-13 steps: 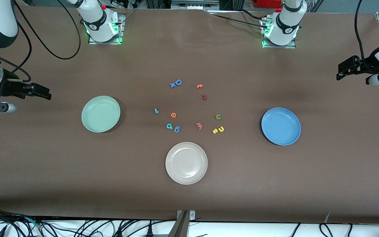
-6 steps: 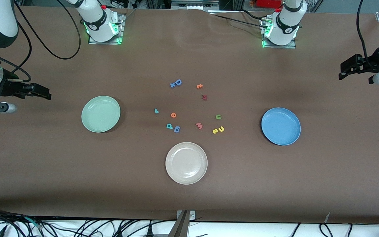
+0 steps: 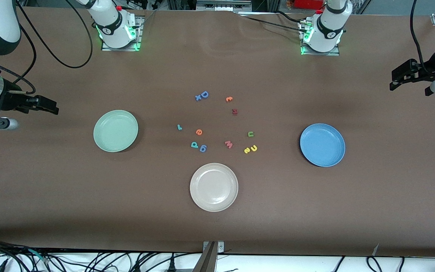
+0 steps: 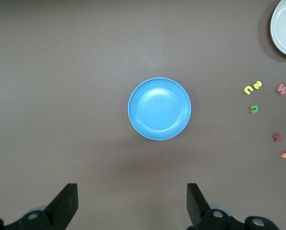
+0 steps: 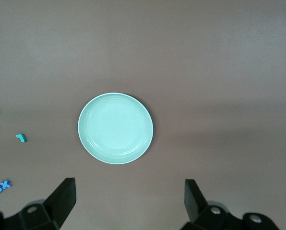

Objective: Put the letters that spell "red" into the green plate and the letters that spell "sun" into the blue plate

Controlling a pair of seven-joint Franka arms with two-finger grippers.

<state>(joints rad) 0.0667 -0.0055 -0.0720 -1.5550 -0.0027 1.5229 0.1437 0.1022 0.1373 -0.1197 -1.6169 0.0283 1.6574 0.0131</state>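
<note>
The teal "r" (image 3: 179,127), orange "e" (image 3: 199,132) and teal "d" (image 3: 194,144) lie mid-table, toward the pale green plate (image 3: 115,130). The green arch letter (image 3: 250,133), yellow arch letter (image 3: 253,147) and yellow "s" (image 3: 247,150) lie toward the blue plate (image 3: 322,145). Both plates hold nothing. My right gripper (image 3: 47,105) hangs open over bare table at the right arm's end, the green plate (image 5: 115,128) ahead of its fingertips (image 5: 129,199). My left gripper (image 3: 397,77) hangs open and empty at the left arm's end, facing the blue plate (image 4: 159,109).
A cream-white plate (image 3: 213,187) sits nearer the front camera than the letters. Other letters lie among them: blue "D" (image 3: 204,94) with a small "x", an orange curly letter (image 3: 229,99), a dark red one (image 3: 234,111), a pink "w" (image 3: 228,144), a blue one (image 3: 203,148).
The left gripper has hardly moved. The right arm, plates and letters have not moved.
</note>
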